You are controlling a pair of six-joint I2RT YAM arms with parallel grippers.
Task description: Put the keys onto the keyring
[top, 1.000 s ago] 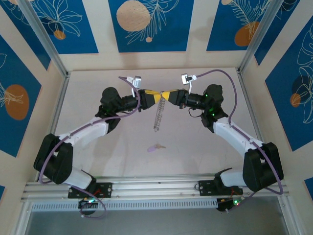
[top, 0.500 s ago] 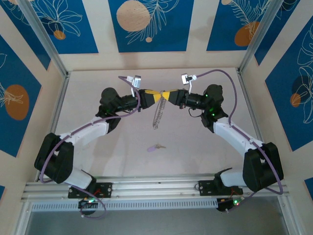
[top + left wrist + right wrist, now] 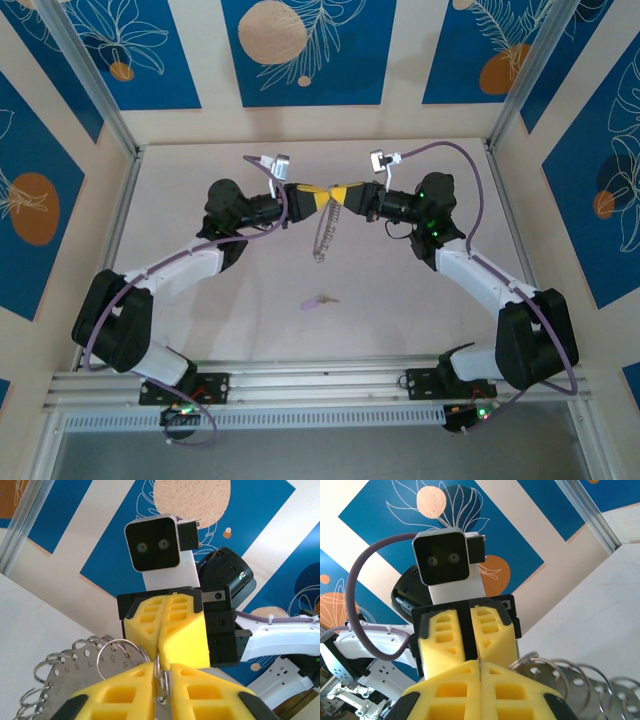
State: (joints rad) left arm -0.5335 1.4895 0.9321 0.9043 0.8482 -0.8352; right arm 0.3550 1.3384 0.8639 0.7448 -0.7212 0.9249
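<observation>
Table [image 3: 200,190], pale and bare, seen from above, with both arms reaching in from the near edge and meeting over its middle.

Left arm [image 3: 185,268] and right arm [image 3: 470,268] are stretched toward each other, so that the two grippers stand tip to tip, raised off the surface.

Left gripper [image 3: 160,682]: yellow fingers [image 3: 117,692] drawn in to a narrow slit, with the wire of the keyring [image 3: 62,677] caught in that slit.

Right gripper [image 3: 480,680]: fingers [image 3: 445,690] pressed flush together. The keyring's edge comes out just at their tips, so they appear to pinch it as well.

Keyring, in the overhead view [image 3: 323,235]: a thin grey hoop fringed with small silver loops. It hangs down from the point where the grippers meet, clear of the table.

Key [image 3: 318,300]: small, with a lilac head. It lies flat on the table, nearer the arm bases and well apart from the hoop, untouched by either gripper.

Progress, as judged: the hoop is lifted and held at both sides, which looks like preparation only. No key is on it yet. Picking up the key and threading it onto a loop remain.
</observation>
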